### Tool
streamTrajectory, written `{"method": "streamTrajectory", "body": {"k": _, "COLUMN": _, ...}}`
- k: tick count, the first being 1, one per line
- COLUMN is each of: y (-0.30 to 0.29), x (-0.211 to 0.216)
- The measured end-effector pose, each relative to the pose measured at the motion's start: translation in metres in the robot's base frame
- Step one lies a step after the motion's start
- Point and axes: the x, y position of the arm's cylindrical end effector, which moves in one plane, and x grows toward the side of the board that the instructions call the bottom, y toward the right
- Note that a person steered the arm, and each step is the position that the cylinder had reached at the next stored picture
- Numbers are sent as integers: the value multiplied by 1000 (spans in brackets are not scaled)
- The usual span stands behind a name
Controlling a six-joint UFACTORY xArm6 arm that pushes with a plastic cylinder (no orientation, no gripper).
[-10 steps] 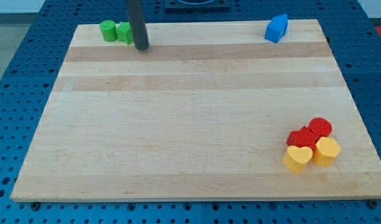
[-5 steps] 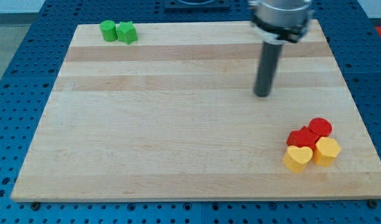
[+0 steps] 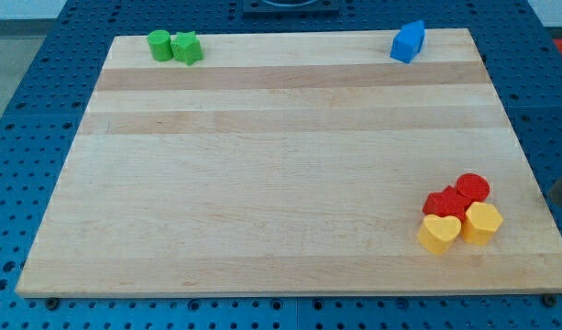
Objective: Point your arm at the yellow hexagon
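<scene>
The yellow hexagon point(image 3: 482, 223) sits near the board's bottom right corner, touching a yellow heart point(image 3: 439, 233) on its left. A red block point(image 3: 445, 203) and a red cylinder point(image 3: 473, 189) press against them from above. Only a dark sliver of my rod shows at the view's right edge, off the board. Its tip point(image 3: 556, 202) is to the right of the yellow hexagon and a little above it, apart from it.
A green cylinder point(image 3: 159, 44) and a green block point(image 3: 186, 47) touch each other at the top left of the wooden board point(image 3: 262, 183). A blue block point(image 3: 408, 41) stands at the top right edge. Blue perforated table surrounds the board.
My rod swept from the green blocks at the top left across the board's upper right part. It now stands at the right edge of the view. No block has moved.
</scene>
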Motion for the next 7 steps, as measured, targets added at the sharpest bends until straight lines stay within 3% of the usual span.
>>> {"method": "streamTrajectory", "body": {"k": 3, "y": -24, "x": 58}}
{"method": "streamTrajectory", "body": {"k": 7, "y": -57, "x": 41}}
